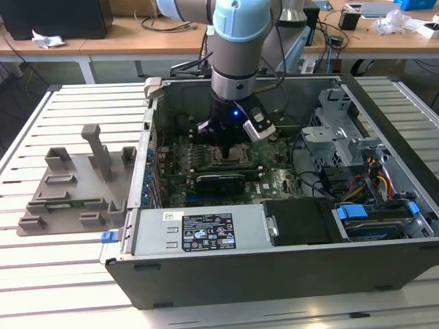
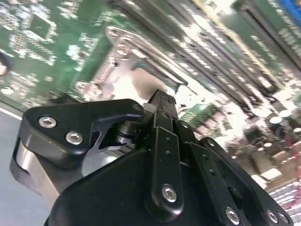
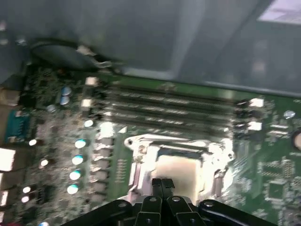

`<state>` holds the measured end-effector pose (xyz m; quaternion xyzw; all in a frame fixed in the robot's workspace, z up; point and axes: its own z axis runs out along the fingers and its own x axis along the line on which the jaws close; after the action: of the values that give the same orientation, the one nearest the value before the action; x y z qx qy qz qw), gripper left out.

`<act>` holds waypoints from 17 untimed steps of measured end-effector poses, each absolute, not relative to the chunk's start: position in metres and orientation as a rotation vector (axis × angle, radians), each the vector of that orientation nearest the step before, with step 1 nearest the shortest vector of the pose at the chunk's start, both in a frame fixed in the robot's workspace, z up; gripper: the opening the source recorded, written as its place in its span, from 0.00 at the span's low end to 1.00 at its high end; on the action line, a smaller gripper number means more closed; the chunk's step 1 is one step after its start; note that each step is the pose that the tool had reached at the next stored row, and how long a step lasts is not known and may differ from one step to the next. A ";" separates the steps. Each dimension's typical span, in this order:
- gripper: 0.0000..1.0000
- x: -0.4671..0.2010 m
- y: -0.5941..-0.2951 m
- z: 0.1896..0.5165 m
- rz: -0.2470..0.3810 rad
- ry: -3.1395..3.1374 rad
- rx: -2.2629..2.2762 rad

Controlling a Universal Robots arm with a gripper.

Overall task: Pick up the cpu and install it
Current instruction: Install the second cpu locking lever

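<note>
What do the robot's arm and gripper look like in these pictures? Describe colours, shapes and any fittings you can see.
In the exterior view the arm is a thick silver-grey tube with a pale blue rounded joint cap. Below it sits a black wrist block with a small blue light and a white-and-silver box at its side. In the second wrist view the gripper is matt black, built from flat jointed links fixed with silver screws.

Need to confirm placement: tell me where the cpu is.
The cpu lies in the motherboard socket, directly below the gripper in the first wrist view, beside the memory slots.
</note>
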<state>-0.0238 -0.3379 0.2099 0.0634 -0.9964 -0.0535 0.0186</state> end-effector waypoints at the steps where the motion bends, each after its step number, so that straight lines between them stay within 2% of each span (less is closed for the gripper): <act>1: 0.11 -0.020 -0.336 0.210 -0.166 -3.091 0.196; 5: 0.11 -0.012 -0.327 0.211 -0.147 -3.087 0.195; 9: 0.11 -0.012 -0.327 0.219 -0.089 -3.087 0.194; 17: 0.11 -0.012 -0.326 0.241 -0.087 -3.087 0.194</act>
<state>-0.0117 -0.3265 0.2409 0.0626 -0.9974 -0.0280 0.0236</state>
